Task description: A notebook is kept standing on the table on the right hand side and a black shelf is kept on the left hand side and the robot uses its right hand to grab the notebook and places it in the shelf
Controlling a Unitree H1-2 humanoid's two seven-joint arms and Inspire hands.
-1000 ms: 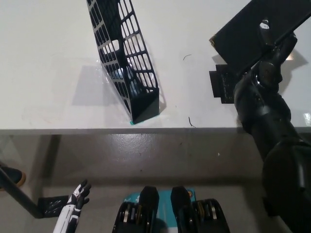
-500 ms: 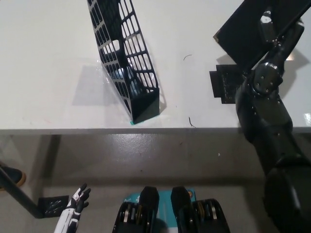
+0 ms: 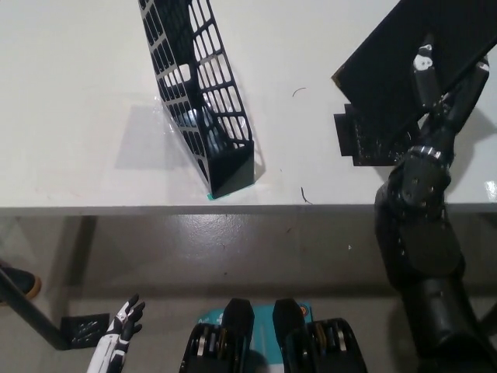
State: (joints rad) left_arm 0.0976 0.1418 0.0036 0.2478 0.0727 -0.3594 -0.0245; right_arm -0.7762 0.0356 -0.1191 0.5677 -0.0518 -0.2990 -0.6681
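Observation:
A black notebook [image 3: 396,74] is tilted above the white table [image 3: 78,101] at the upper right, its lower corner pointing left. My black right hand [image 3: 443,97] is shut on its lower right edge, fingers wrapped over the cover. Below the notebook a dark flat base [image 3: 353,140] lies on the table. The black mesh shelf [image 3: 203,101] stands narrow and upright left of centre, its open top facing up and its near end at the table's front edge. My white left hand [image 3: 120,330] hangs low at the bottom left, below the table, fingers apart and holding nothing.
The table's front edge [image 3: 155,208] runs across the middle of the picture, with grey floor below. A dark metal leg and foot plate [image 3: 46,330] stand at the bottom left. Bare white tabletop lies between the shelf and the notebook.
My right forearm has drawn back toward me and the hand has risen, bringing the notebook's lower corner slightly down and left. The shelf and left hand have stayed put.

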